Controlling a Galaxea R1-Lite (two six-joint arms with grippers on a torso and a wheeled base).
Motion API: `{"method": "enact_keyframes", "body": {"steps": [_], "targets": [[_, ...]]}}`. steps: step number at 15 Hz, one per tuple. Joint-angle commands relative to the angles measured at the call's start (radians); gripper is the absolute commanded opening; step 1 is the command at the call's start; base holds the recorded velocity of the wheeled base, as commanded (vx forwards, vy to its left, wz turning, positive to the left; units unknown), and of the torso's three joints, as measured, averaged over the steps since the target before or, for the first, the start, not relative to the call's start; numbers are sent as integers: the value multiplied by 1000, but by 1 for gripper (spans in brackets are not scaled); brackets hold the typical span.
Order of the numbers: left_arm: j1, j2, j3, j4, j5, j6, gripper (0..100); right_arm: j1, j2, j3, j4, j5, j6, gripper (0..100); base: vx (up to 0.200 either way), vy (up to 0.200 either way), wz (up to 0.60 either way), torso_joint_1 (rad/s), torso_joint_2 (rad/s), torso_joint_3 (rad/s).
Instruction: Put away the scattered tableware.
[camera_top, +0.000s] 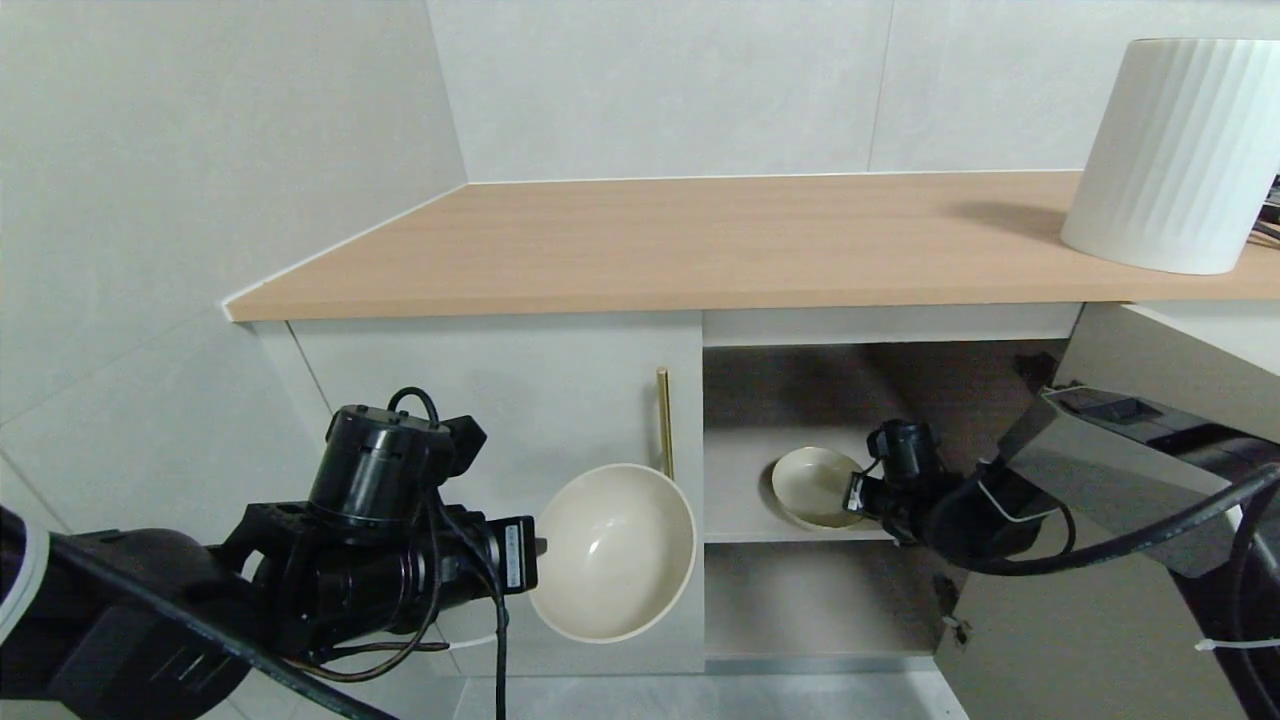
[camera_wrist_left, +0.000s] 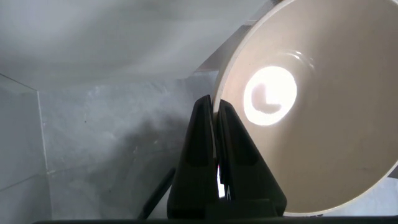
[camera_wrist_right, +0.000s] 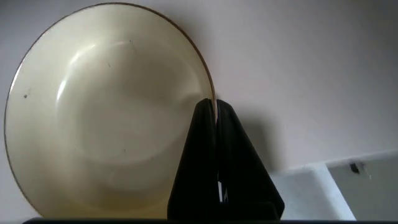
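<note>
A large cream bowl (camera_top: 612, 552) hangs in front of the closed left cupboard door, held by its rim in my left gripper (camera_top: 537, 562). In the left wrist view the fingers (camera_wrist_left: 214, 134) pinch the edge of that bowl (camera_wrist_left: 311, 118). A smaller cream plate (camera_top: 815, 486) with a thin dark rim rests on the shelf (camera_top: 740, 505) inside the open cupboard, and my right gripper (camera_top: 858, 493) is shut on its edge. The right wrist view shows the fingers (camera_wrist_right: 213, 124) clamped on the rim of the plate (camera_wrist_right: 109, 124).
A wooden countertop (camera_top: 680, 240) runs above the cupboard, with a white ribbed container (camera_top: 1180, 150) at its right end. A brass handle (camera_top: 663, 420) is on the closed left door. The open right door (camera_top: 1150, 400) stands beside my right arm. A lower compartment (camera_top: 810, 600) lies under the shelf.
</note>
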Motion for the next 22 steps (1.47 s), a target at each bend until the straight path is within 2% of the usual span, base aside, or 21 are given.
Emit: {"method": "enact_keyframes", "body": {"steps": [1, 10, 11, 17, 20, 22], "targets": [[-1, 3, 0, -1, 0, -1, 0, -14, 19, -23, 0, -1, 1, 0, 0, 0, 0, 0, 0, 0], [-1, 3, 2, -1, 0, -1, 0, -13, 13, -37, 1, -1, 30, 0, 0, 0, 0, 0, 0, 0], [-1, 3, 2, -1, 0, -1, 0, -13, 13, -38, 1, -1, 31, 100, 0, 0, 0, 0, 0, 0], [-1, 16, -4, -1, 2, -1, 0, -4, -48, 0, 1, -1, 65, 100, 0, 0, 0, 0, 0, 0], [-17, 55, -20, 1, 3, -5, 0, 64, -223, 172, 1, 43, 60, 100, 0, 0, 0, 0, 0, 0], [-50, 80, -20, 1, 15, -5, 0, 130, -349, 278, 3, 99, 47, 100, 0, 0, 0, 0, 0, 0]]}}
